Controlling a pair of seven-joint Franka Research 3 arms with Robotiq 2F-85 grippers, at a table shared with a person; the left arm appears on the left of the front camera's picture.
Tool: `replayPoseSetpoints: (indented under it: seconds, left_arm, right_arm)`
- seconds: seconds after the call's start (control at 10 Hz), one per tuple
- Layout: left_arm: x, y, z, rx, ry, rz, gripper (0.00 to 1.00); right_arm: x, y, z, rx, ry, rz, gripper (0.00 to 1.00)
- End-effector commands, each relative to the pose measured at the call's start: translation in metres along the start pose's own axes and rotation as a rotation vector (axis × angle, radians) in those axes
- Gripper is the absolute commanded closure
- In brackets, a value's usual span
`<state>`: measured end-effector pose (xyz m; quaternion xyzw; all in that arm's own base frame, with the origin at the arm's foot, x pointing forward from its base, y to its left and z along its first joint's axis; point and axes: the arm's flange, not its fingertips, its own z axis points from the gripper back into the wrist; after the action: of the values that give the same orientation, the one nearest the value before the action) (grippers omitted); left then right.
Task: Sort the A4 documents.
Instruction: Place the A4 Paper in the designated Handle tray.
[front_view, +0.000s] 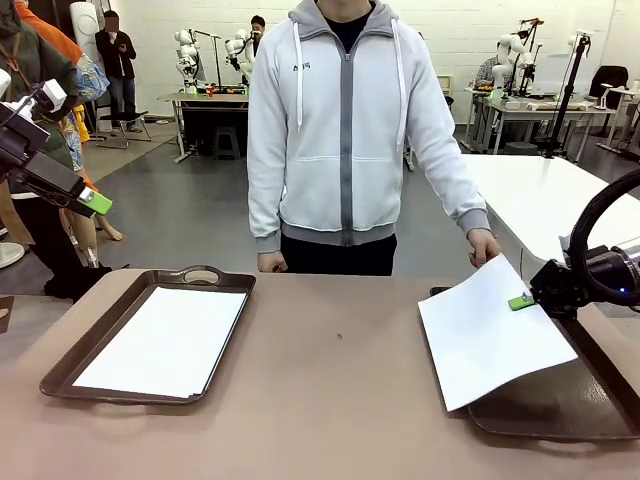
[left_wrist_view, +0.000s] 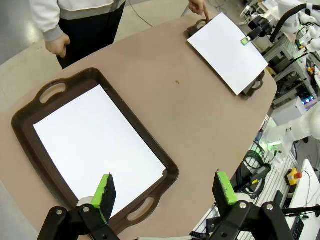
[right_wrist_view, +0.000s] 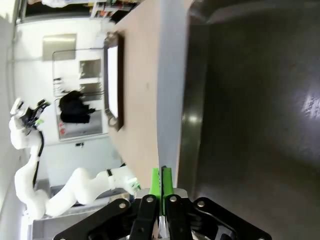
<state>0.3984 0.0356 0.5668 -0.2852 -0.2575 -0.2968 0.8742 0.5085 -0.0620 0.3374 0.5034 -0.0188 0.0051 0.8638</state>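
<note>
One A4 document (front_view: 490, 335) lies tilted over the left part of the right brown tray (front_view: 560, 410). My right gripper (front_view: 522, 300) is shut on its right edge, and the person's hand (front_view: 485, 248) touches its far corner. The right wrist view sees this sheet (right_wrist_view: 172, 75) edge-on between the closed pads of the right gripper (right_wrist_view: 161, 182), above the tray floor (right_wrist_view: 250, 100). Another A4 document (front_view: 165, 340) lies flat in the left tray (front_view: 60, 375). My left gripper (front_view: 95, 203) hangs open, high at the far left; in its wrist view the left gripper (left_wrist_view: 165, 190) hovers over that sheet (left_wrist_view: 95, 150).
The person in a grey hoodie (front_view: 345, 130) stands at the far edge, between the trays. Bare brown tabletop (front_view: 335, 380) separates the trays. The left tray (left_wrist_view: 30, 107) has handle cut-outs at both ends. A white table (front_view: 545, 195) stands behind on the right.
</note>
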Motion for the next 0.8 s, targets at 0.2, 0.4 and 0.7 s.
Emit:
replayPoseSetpoints:
  seconds: [0.2,0.4,0.7]
  left_arm:
    - [0.000,-0.001,0.000,-0.004,0.002,-0.001,0.00]
    - [0.000,-0.001,0.000,-0.004,0.002,-0.001,0.00]
    - [0.000,-0.001,0.000,-0.004,0.002,-0.001,0.00]
  right_arm:
    - [0.009,-0.009,0.006,-0.184,0.008,-0.022,0.99]
    - [0.016,-0.009,0.017,-0.235,0.017,-0.023,0.99]
    - [0.021,-0.006,0.028,-0.283,0.050,-0.020,0.99]
